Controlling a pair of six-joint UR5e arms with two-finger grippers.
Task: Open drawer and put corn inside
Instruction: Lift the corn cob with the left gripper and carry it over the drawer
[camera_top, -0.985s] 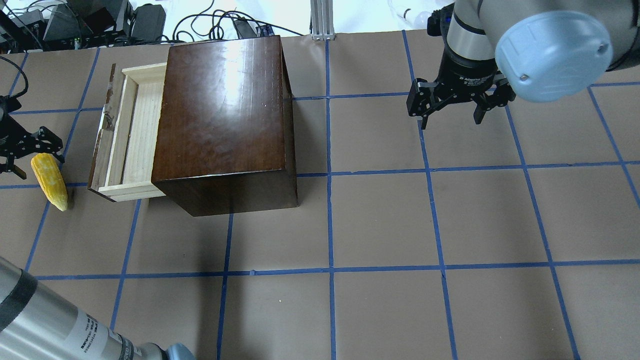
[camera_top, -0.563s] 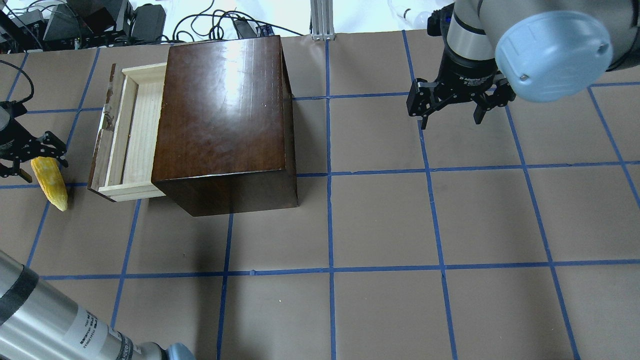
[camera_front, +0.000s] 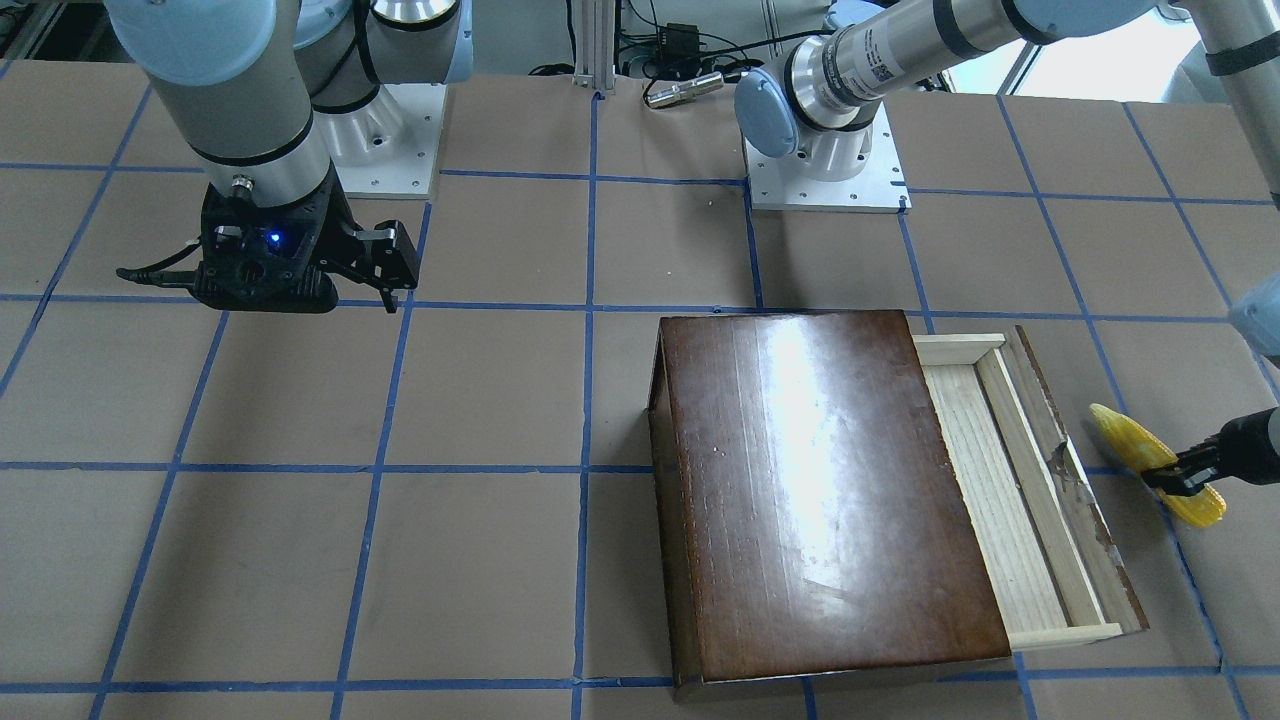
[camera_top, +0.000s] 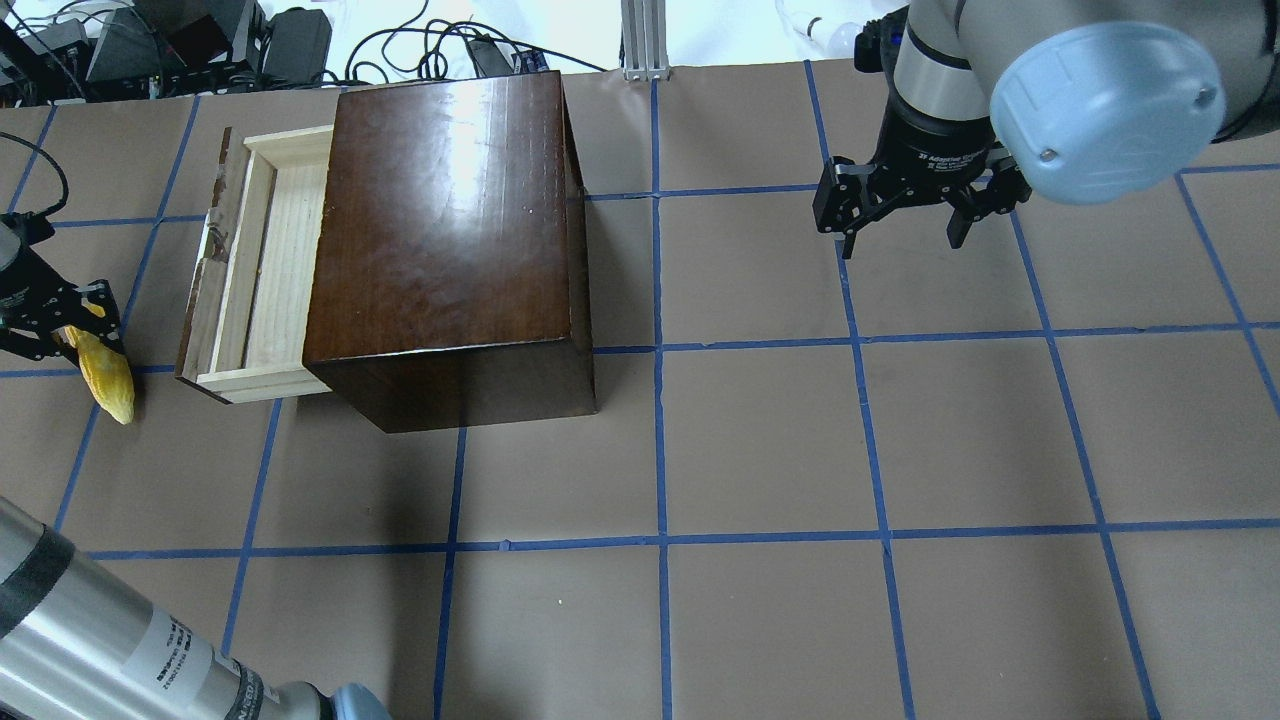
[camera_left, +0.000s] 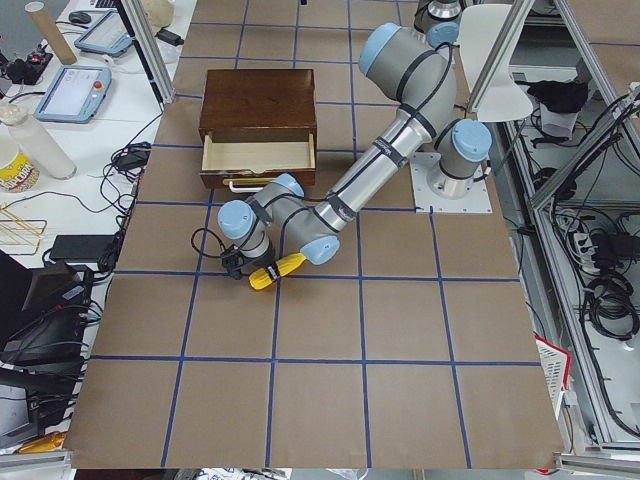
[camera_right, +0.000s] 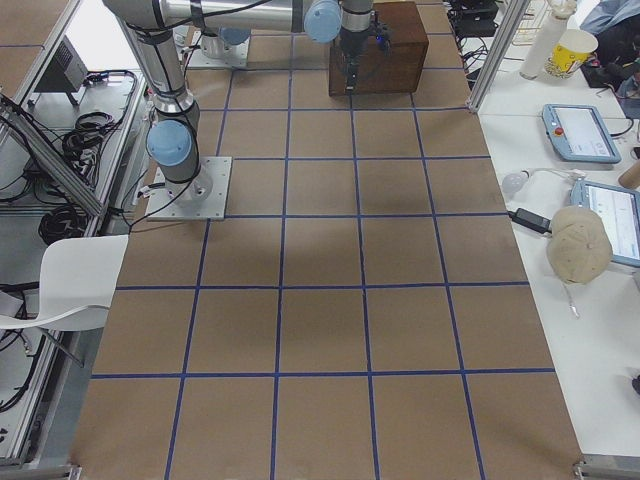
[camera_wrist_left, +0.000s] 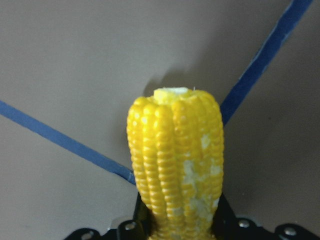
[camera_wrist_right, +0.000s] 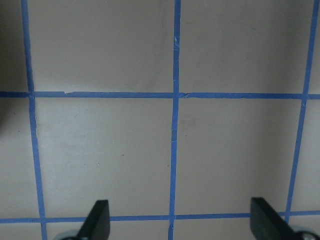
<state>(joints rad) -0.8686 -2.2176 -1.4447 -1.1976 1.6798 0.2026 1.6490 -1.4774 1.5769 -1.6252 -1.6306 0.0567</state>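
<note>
The yellow corn lies on the table left of the drawer, which stands pulled out of the dark-brown box with its pale tray bare. My left gripper is down over the cob's blunt end, its fingers closed against both sides. The left wrist view shows the cob sticking out from between the fingers. In the front-facing view a finger crosses the corn. My right gripper hangs open and empty above the table, far to the right; its spread fingers frame bare paper in the right wrist view.
The drawer's front panel with its whitish handle stands between the corn and the tray. Brown paper with a blue tape grid covers the table. Cables and gear lie beyond the far edge.
My left gripper has come down over the corn's blunt end and closed on it. The cob has shifted slightly. The right arm has not moved.
</note>
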